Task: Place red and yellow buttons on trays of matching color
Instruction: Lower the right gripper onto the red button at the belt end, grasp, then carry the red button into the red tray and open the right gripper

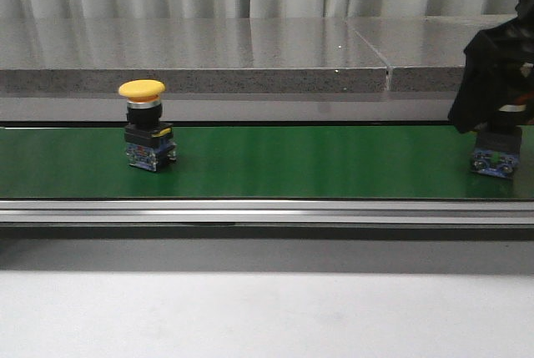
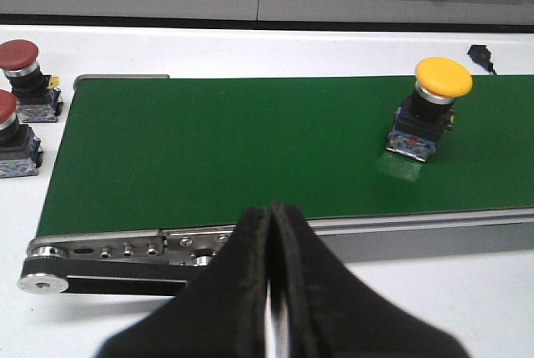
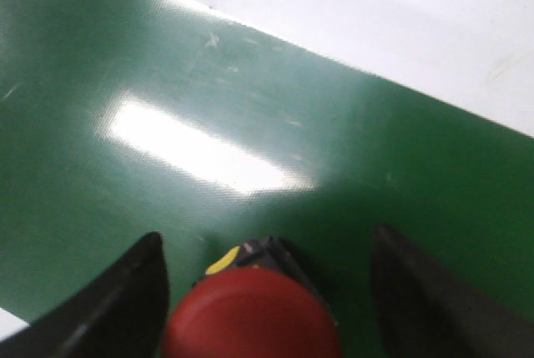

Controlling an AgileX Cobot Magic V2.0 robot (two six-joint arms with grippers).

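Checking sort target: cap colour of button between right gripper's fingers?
Red cap; right wrist view.

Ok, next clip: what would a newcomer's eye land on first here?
Probably the yellow button, upright and alone on the left part of the green conveyor belt. Next, at the belt's right end, the right pincer sits open with a finger on each side of a red button. In the left wrist view, two more red buttons stand off the belt's end, and the left pincer is shut.

Even overhead light on my front feed, soft shadows. Glare patch on belt (image 3: 209,153) in right wrist view. Red button (image 3: 250,320) and right gripper (image 3: 267,291) blurred, too close. Left wrist feed sharp; fingers (image 2: 242,291) dark, soft.
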